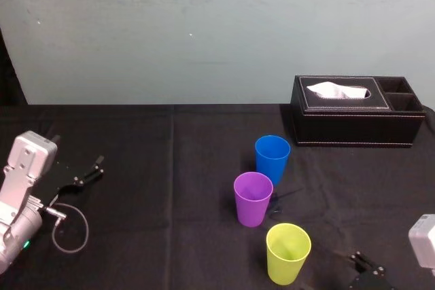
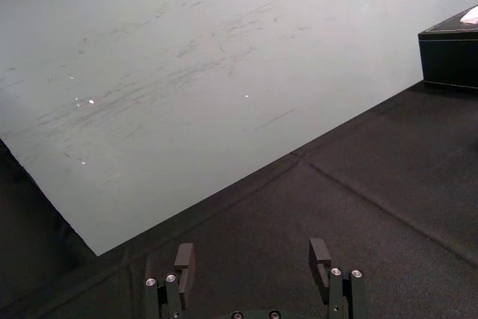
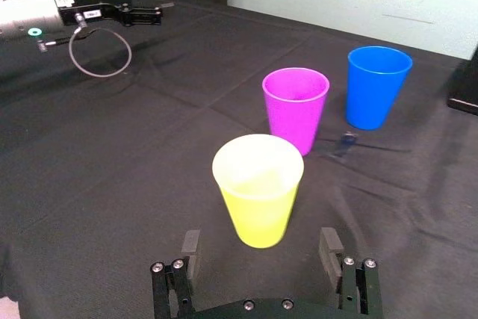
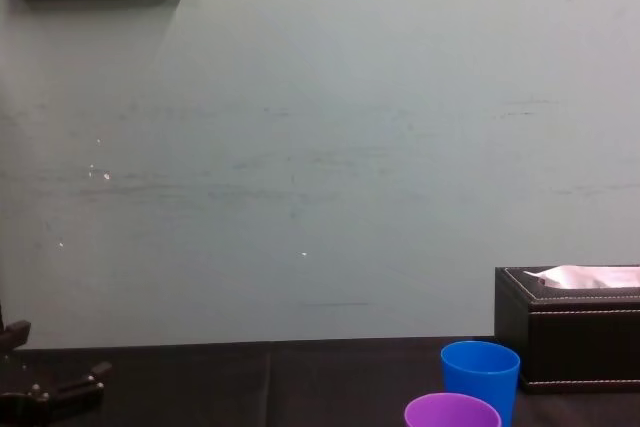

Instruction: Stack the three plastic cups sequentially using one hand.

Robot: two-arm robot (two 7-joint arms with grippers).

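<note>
While all 3 cups are standing upright and apart on the black table point(image 1: 136, 236), the right gripper point(image 3: 260, 253) is hovering at the near right, jaws spread wide and holding nothing. From it, in the head view, the yellow-green cup point(image 1: 288, 254) is sitting close at about 9 o'clock, long axis vertical. The purple cup point(image 1: 253, 199) is standing at 11 o'clock beyond that, the blue cup point(image 1: 272, 156) at 1 o'clock from the purple. The left gripper point(image 2: 252, 252) is lying idle far left, also open and empty, so the right arm is looking nearer.
</note>
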